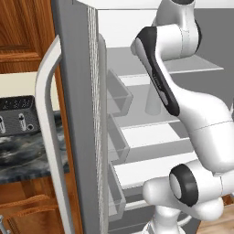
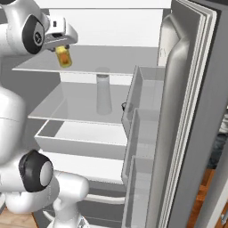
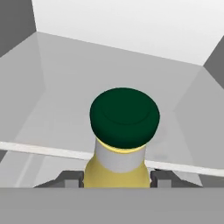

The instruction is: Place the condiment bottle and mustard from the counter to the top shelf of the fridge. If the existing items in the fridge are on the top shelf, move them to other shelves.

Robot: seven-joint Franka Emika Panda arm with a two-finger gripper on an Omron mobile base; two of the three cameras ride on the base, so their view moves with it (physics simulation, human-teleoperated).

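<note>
Fridge point(image 2: 191, 111) is standing open, door swung wide; its clear door bins point(image 2: 142, 102) are looking empty. Gripper point(image 3: 117, 180) is pinching the mustard point(image 3: 119, 144) by the body below its dark green cap, holding it upright above the front edge of the top shelf point(image 2: 111, 60). Pale jug point(image 2: 103, 94) is sitting on the shelf below the top shelf, right of the mustard, well apart from it

Upper left, glossy brown wood cabinets point(image 1: 18, 27); matt grey fridge point(image 1: 75, 114) door; smooth plastic mustard point(image 3: 118, 170), matt green cap.
</note>
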